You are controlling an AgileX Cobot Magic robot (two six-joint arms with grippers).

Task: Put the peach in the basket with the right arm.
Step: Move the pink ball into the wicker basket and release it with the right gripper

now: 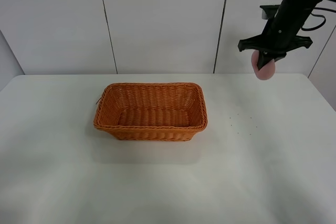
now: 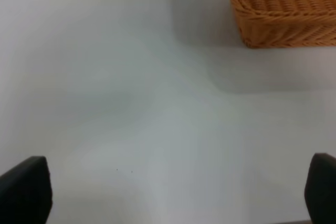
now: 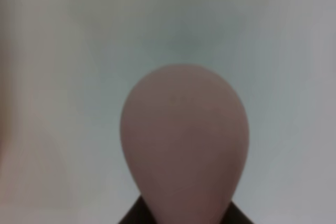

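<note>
Right gripper [image 1: 266,60]: clenched on the peach [image 1: 265,71]. In the exterior high view the peach protrudes from the gripper's tip at its 6 o'clock, with the black fingers pressing on its upper part. The assembly is raised clear of the table [image 1: 262,156], near the table's far right edge.

In the right wrist view, the peach [image 3: 184,145] fills the centre of the frame. Only the dark edges of both fingers show beside its base.

Basket [image 1: 151,111]: upright on the table, near centre. The peach lies at approximately 2 o'clock from the basket in the exterior high view, well apart from it.

Left gripper [image 2: 173,192]: released, fingers [image 2: 23,190] spread wide above bare table. In the left wrist view one corner of the basket [image 2: 283,9] is visible, apart from the fingers.
</note>
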